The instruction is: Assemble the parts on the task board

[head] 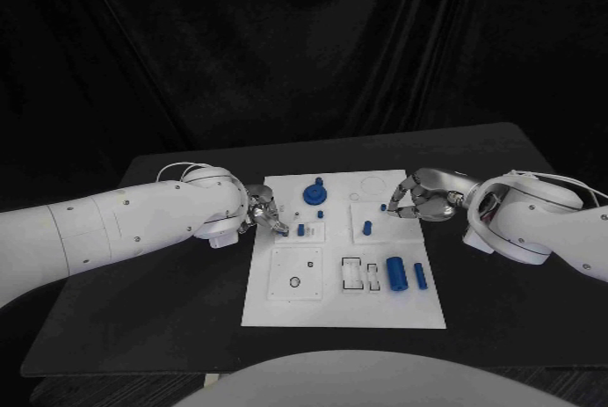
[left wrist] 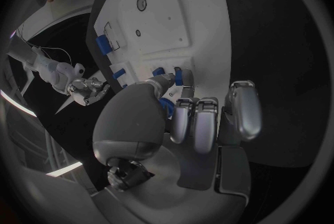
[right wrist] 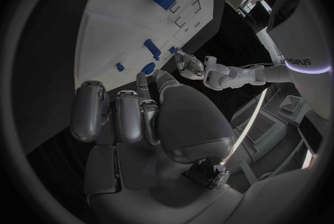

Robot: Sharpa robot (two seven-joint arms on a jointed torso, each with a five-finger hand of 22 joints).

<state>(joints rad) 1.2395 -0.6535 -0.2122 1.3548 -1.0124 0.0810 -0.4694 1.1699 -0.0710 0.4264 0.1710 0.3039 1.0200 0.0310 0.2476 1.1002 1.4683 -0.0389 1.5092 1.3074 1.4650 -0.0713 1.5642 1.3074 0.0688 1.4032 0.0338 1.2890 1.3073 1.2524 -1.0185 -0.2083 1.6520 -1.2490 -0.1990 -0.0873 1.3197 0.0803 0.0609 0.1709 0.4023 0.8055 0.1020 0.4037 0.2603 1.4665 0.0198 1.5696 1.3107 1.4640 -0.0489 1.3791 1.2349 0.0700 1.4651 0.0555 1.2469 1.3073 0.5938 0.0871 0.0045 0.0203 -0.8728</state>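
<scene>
The white task board [head: 285,310] lies in the middle of the black table. On it are a blue disc with a knob [head: 314,193], small blue pegs [head: 367,227] [head: 321,214], a thick blue cylinder [head: 396,272] and a slim one [head: 421,275]. My left hand [head: 261,211] is at the board's left edge with its fingers curled, and it pinches a small blue part [head: 281,222] [left wrist: 167,106] between thumb and fingers. My right hand [head: 424,200] hovers at the board's far right edge with its fingers curled in. A small blue peg [head: 383,207] stands just beyond its fingertips.
Rectangular slots [head: 352,273] and a round socket [head: 294,282] sit in the board's near half. Bare black table [head: 165,319] surrounds the board on all sides. The left hand [right wrist: 191,62] also shows across the board in the right wrist view.
</scene>
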